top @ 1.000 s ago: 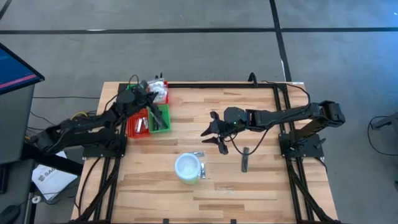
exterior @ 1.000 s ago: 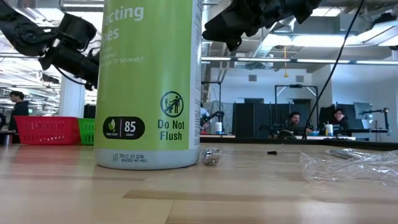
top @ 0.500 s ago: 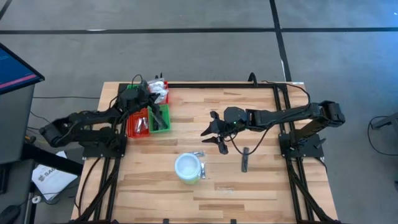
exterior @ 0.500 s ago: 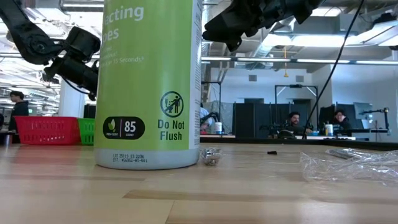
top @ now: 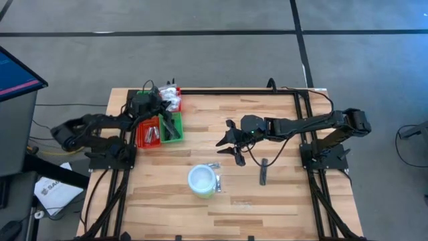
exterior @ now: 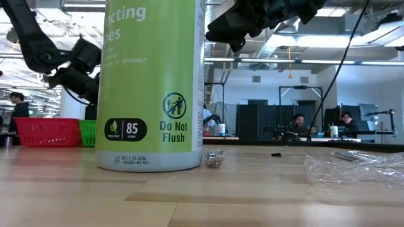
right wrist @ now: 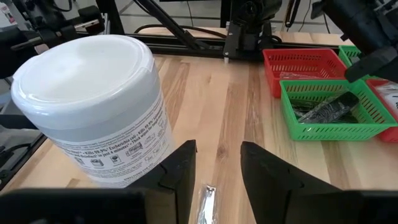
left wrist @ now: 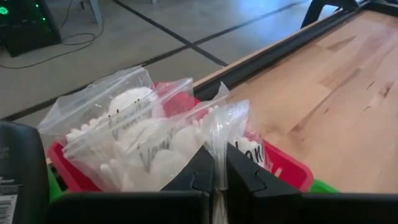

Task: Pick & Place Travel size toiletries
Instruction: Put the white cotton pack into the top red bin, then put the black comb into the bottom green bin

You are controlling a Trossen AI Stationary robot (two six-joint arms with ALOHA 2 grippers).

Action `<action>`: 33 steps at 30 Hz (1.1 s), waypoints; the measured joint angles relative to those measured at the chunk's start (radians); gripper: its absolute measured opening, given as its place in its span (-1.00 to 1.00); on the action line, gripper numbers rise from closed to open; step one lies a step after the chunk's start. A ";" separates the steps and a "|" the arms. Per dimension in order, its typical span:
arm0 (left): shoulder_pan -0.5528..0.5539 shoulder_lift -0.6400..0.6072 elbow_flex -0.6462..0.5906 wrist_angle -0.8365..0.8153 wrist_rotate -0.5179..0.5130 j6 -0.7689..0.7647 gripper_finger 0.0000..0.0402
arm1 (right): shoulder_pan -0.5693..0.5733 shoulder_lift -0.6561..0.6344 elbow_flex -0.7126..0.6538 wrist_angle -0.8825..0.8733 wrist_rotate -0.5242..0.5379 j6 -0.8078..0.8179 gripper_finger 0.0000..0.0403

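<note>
- Since the earlier frames the left gripper has come down at the far end of the red and green compartment tray; the right arm has not shifted
- Left wrist view: the left gripper's fingers are pressed together on the edge of a clear plastic sachet, held above the bagged white packets piled in the tray's red part
- Step in hand, as I judge it: placing, with the sachet carried over the tray and not yet let go
- Next move likely calls for lowering over the chosen compartment and parting the fingers so the thin film drops clear rather than clinging
- Right gripper hovers near the table's middle, fingers spread and empty, pointing toward the white wipes tub
- Toiletries still out on the table: two small clear sachets just beside the tub, and a slim dark stick near the right arm
- The right wrist and overhead views show dark wrapped items lying in the green compartment
- Only the left wrist view shows the pinch on the sachet; from overhead the gripper hides it
- Low view has the tub's green label blocking much of the table, yet shows crumpled clear plastic lying on the wood on the side away from the tray
</note>
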 joint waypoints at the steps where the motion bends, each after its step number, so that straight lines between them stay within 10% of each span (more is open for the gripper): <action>1: 0.000 0.004 0.000 0.006 0.000 0.000 -0.97 | 0.000 0.000 0.000 0.000 0.000 0.000 -0.41; 13: -0.001 0.006 0.000 0.008 -0.117 -0.008 -0.82 | 0.000 0.000 0.000 0.000 0.000 0.002 -0.41; 33: -0.029 -0.151 0.000 -0.020 -0.004 -0.074 -0.09 | 0.000 0.000 0.000 -0.058 0.000 0.019 -0.41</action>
